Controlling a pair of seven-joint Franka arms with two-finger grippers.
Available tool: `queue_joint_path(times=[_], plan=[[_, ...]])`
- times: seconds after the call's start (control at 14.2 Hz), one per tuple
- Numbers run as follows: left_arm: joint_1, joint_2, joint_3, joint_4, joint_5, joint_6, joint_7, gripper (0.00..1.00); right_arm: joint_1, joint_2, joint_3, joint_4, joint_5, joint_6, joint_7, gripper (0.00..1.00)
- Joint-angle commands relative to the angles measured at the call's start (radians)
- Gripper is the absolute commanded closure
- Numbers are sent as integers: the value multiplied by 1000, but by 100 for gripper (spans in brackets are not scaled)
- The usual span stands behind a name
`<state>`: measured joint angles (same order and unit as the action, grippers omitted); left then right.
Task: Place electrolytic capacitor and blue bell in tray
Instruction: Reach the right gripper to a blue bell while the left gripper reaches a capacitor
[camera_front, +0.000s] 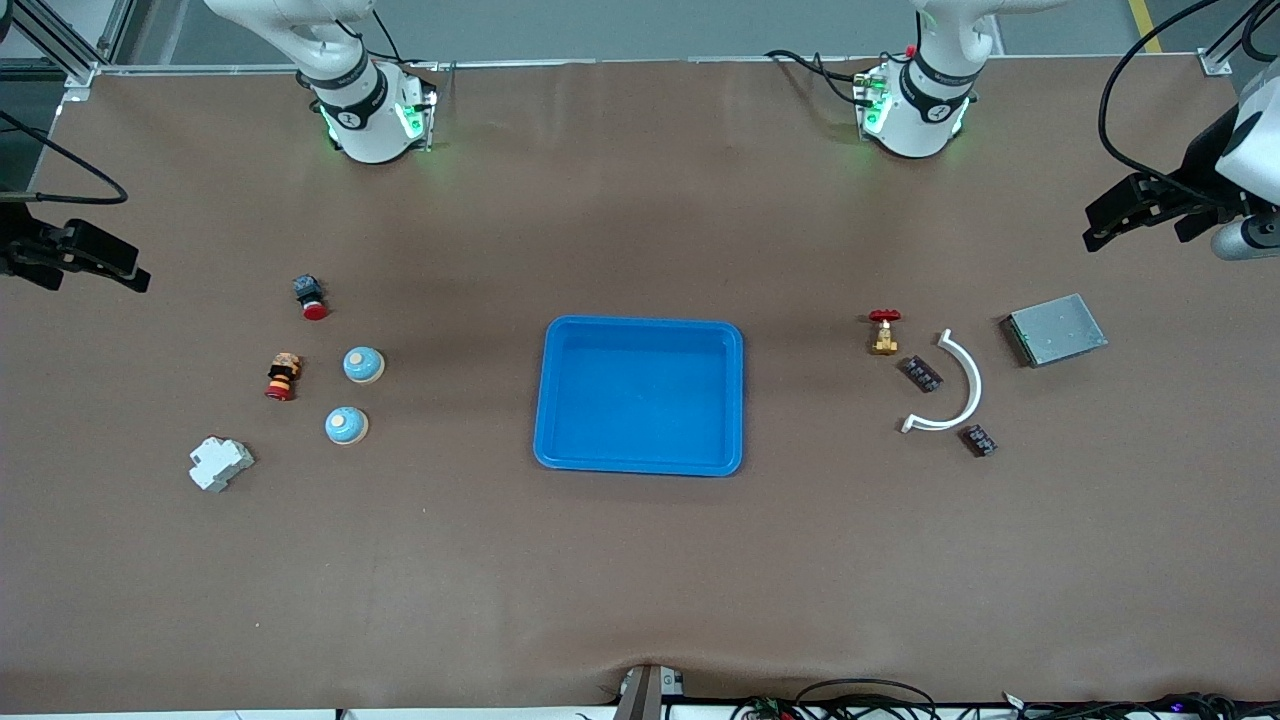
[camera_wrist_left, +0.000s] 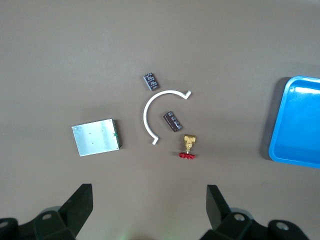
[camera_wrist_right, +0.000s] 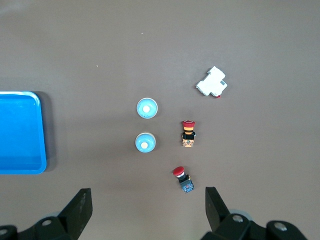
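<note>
the shallow bright-blue tray (camera_front: 640, 330) sits empty in the table's middle. two blue bells (camera_front: 363, 364) (camera_front: 346, 426) stand upright toward the right arm's end. two dark capacitors (camera_front: 921, 374) (camera_front: 979, 440) lie flat toward the left arm's end.

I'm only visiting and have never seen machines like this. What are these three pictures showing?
Two robot arms stand at a brown table. One picture looks down from a high camera facing them; the other two come from cameras on the arms' wrists. Each arm ends in a two-fingered pincer: the left pincer and the right pincer are both open and hold nothing.

In the middle lies an empty blue tray. Toward the right arm's end lie two blue bells, two red-capped toy figures and a white block. Toward the left arm's end lie two dark capacitors, a white curved strip, a small brass valve and a grey metal box.
</note>
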<state>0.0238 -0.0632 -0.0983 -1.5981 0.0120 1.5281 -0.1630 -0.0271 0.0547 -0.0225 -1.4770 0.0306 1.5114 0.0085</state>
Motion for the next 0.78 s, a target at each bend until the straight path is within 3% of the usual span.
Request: queue_joint_path(times=[0.0,0.21,0.42,0.71], plan=[[4,-3,-1,15,-1,-14,-6,0,-2,-10,4,-5,-15,18,5,0],[5,0,3,17,6,-14,-6,0,-2,-10,4,-5,-15,20,5,0],[-5,36,-3,12,87,-13,-4,0,-1,-9,4,-6,-14,20,5,0],[4,85,-11,-34,72,1,-50,0,6,-9,7,-9,-11,32,19,0]])
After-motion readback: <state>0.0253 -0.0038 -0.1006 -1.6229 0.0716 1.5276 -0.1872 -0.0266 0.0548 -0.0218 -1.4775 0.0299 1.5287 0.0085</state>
